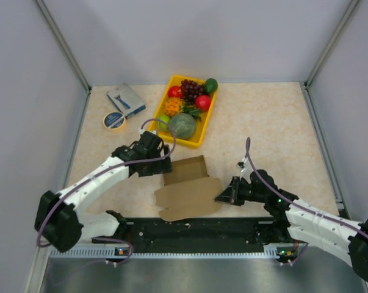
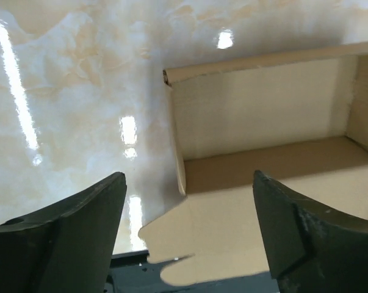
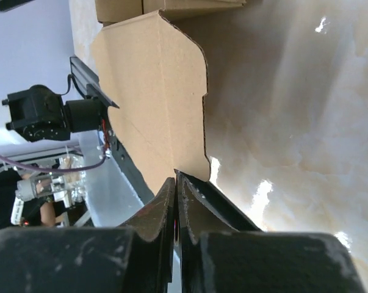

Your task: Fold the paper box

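Tabletop, right gripper low at paper box

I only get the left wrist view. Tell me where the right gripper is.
Observer: The right gripper is shut at the right edge of the flat flap of the paper box; whether it pinches the card, I cannot tell.
Operator: Report what's beyond the box.
Observer: A yellow tray of fruit stands just past it, not touching.
Operator: Place my left arm from above.
Observer: The left gripper, open, hangs by the box's raised left wall.

Paper box lies between left tool and right tool; tray behind.
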